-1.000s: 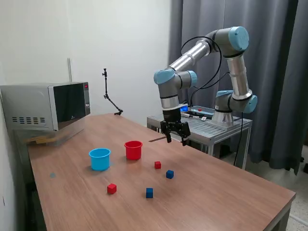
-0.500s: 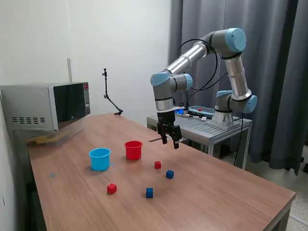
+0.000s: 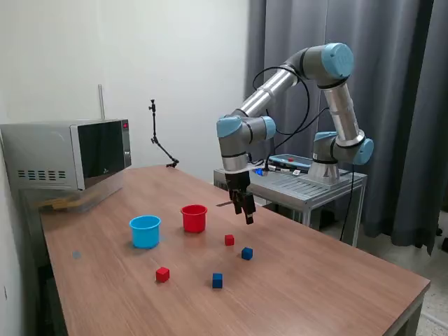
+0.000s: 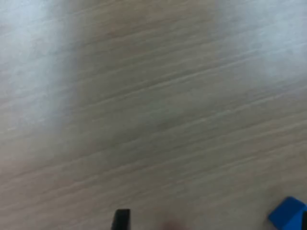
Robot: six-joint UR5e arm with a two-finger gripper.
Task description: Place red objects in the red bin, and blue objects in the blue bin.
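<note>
In the exterior view my gripper hangs above the table, empty and open. It is over the wood just behind a red cube and a blue cube. A second red cube and a second blue cube lie nearer the front edge. The red cup stands to the exterior view's left of the gripper, and the light blue cup is further left. The blurred wrist view shows wood grain, one dark fingertip and a corner of a blue cube.
A microwave sits at the table's far corner on the exterior view's left. A thin black stand rises at the back edge. A metal cart carries the arm's base behind the table. Dark curtains hang behind.
The gripper has shifted toward the exterior view's left and a little lower. The wrist has also turned, so the fingers now show edge-on. The cubes and cups have not moved.
</note>
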